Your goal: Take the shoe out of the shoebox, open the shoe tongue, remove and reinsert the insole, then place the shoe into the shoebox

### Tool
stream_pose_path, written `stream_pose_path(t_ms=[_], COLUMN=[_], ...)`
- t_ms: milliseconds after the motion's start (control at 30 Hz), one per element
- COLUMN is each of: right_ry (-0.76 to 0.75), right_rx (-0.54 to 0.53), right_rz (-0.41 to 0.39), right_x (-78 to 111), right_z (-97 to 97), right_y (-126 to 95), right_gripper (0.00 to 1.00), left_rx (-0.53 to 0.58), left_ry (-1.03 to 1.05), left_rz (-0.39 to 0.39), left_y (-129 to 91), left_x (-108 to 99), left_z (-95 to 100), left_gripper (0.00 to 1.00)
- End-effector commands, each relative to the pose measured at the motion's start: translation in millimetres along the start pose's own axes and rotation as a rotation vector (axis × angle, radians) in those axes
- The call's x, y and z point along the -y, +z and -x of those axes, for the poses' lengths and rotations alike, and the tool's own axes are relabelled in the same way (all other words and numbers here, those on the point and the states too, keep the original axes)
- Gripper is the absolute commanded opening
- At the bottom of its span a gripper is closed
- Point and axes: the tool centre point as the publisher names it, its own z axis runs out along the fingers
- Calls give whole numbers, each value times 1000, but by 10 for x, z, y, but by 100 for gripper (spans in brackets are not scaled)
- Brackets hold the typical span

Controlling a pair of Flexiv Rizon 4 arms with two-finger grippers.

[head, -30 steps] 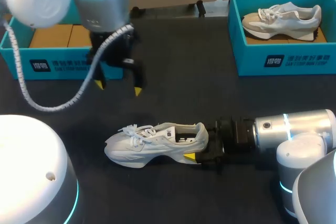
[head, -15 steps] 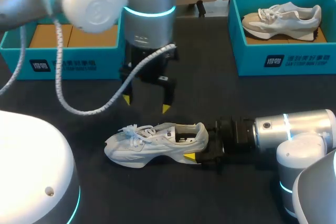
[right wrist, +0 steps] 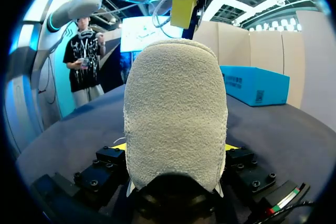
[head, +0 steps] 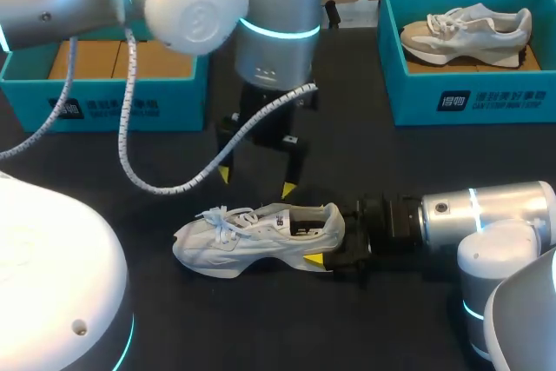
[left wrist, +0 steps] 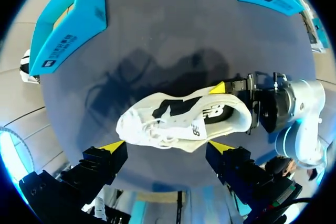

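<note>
The white shoe (head: 261, 236) stands on its sole on the dark table (head: 347, 154), outside both boxes, with its toe toward my left side and its heel toward my right arm. My right jaws are clenched on the heel. One yellow tip (head: 314, 260) shows beside the sole, and in the right wrist view the heel fills the gap between both fingers. My left jaws hang released just above the shoe, fingertips (left wrist: 112, 146) spread wide and touching nothing, the shoe lying ahead of them. The right shoebox (head: 469, 97) holds a second shoe (head: 465, 28). The left shoebox (head: 104, 106) stands well apart at the far side.
</note>
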Motion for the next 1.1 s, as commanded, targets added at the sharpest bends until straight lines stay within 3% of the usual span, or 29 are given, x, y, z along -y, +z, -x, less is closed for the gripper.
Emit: stream_pose_path(t_ms=[33,400,1100], right_ry=[1,1,1], right_rx=[-1,-1,-1], right_rz=[-5,-5,-5], right_x=[-22,-22,-22], right_z=[0,0,0], right_y=[0,0,0], right_gripper=[0,0,0], left_rx=[9,89,145], left_ry=[-10,-29,-124], left_rz=[18,2,34], left_y=[134,230,469], left_x=[42,-55,72], left_z=[-78,-259,-374], left_gripper=[100,100,100])
